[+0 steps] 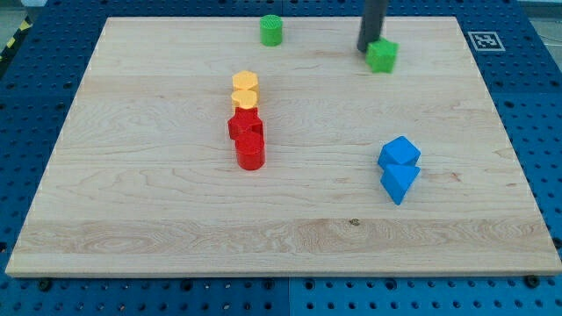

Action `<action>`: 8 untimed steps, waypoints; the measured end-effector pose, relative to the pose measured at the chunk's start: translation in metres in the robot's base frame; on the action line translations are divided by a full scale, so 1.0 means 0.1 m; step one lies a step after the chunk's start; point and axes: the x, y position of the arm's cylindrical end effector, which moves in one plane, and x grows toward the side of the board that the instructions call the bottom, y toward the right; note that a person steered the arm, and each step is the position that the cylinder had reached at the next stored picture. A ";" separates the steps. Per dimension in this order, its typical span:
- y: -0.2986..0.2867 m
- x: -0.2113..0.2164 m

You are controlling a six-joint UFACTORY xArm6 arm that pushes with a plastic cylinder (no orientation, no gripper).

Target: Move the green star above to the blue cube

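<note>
The green star (383, 56) lies near the view's top right on the wooden board (132, 211). My tip (365, 49) touches its left upper side. The blue cube (399, 153) sits at the view's right, well below the star, with a blue triangular block (399, 183) touching it from below. The rod comes down from the view's top edge.
A green cylinder (271, 30) stands at the top centre. A yellow block (245, 90) sits left of centre, with a red star-like block (245, 125) and a red cylinder (250, 154) in a line below it. A marker tag (485, 40) lies at the top right.
</note>
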 end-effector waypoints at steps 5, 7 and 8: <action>0.68 0.48; 0.30 0.82; 0.37 0.79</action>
